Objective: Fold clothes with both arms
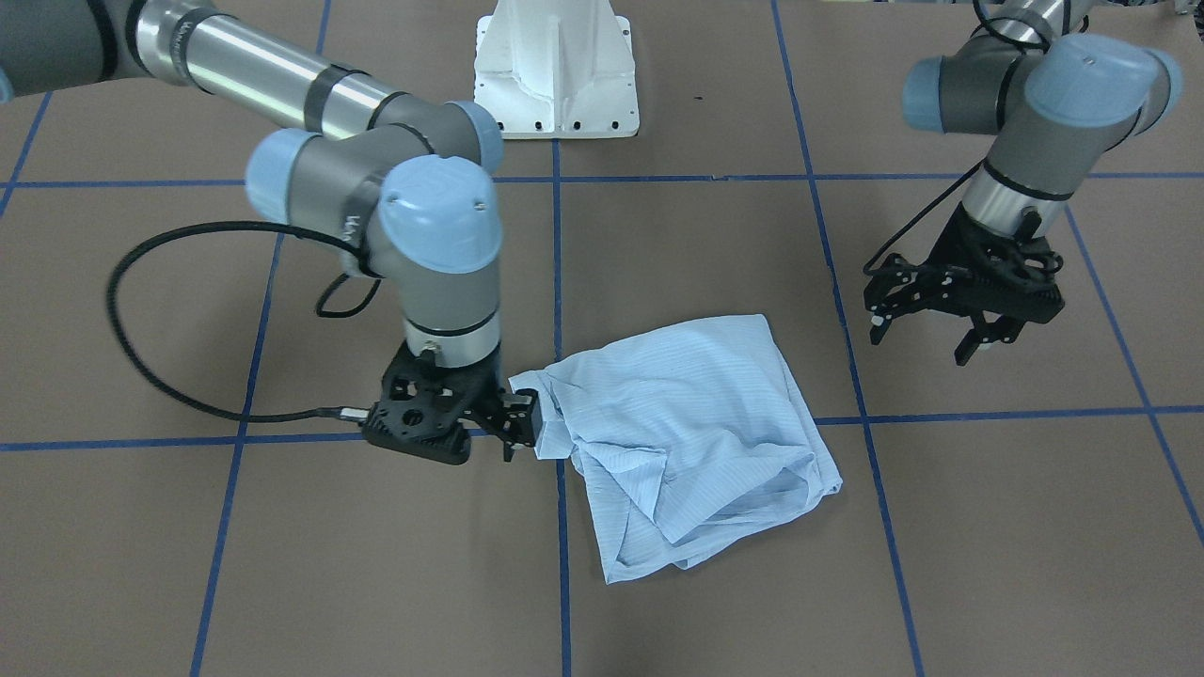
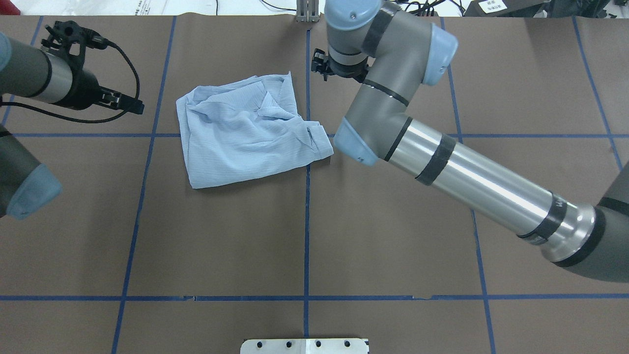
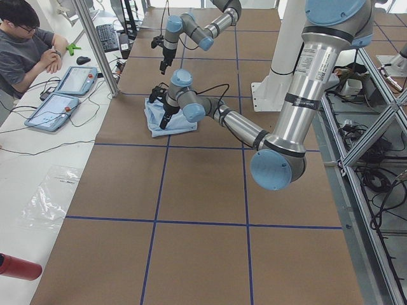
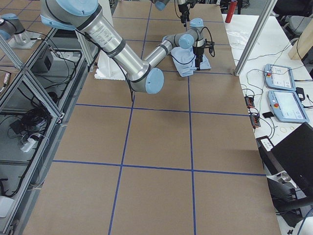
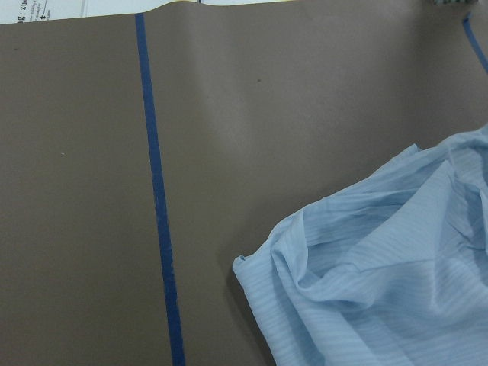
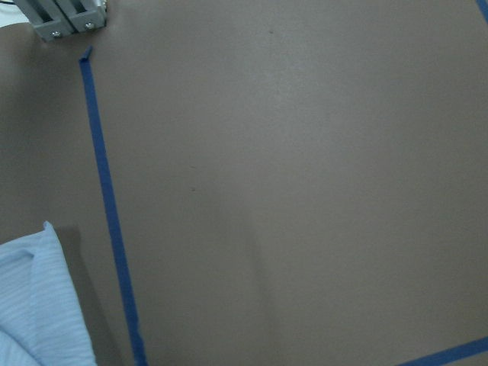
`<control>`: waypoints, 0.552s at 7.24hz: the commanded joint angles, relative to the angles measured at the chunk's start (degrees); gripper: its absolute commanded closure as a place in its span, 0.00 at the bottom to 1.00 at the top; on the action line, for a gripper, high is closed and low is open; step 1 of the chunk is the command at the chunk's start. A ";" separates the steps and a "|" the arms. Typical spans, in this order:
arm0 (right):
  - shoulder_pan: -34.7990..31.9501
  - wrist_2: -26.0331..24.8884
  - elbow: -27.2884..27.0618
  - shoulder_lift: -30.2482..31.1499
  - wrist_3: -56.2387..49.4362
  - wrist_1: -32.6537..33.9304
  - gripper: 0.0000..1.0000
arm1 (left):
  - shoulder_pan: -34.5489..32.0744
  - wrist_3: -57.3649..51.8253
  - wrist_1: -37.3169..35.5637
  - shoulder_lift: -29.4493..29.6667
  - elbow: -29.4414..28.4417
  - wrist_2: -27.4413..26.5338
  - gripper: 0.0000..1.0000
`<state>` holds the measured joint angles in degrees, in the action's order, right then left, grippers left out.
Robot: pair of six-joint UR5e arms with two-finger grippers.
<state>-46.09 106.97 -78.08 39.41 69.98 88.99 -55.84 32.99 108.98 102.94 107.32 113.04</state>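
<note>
L black pointed gripper spread wide, empty, well left of crumpled pale blue striped shirt. R gripper beside shirt's right edge; can't tell gap.

Robotics lab. Big table covered in brown paper with a blue tape grid, white robot pedestal, aluminium extrusion framing, teach pendants on a white side bench, loose cabling, person seated by a keyboard.
</note>
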 commanded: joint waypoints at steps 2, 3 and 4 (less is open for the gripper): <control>-14.78 11.57 -12.16 19.51 -27.00 1.09 0.00 | -16.78 -22.29 -4.74 -11.76 5.27 14.79 0.00; -19.26 13.95 -13.75 25.13 -35.70 1.09 0.00 | -20.41 -26.35 -4.65 -15.37 5.00 15.28 0.00; -23.83 17.63 -14.81 30.24 -44.06 1.01 0.00 | -21.58 -26.57 -5.08 -18.19 4.65 15.11 0.00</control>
<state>-64.18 120.49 -91.10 62.92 36.60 90.05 -74.42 8.90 104.22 88.71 112.26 127.19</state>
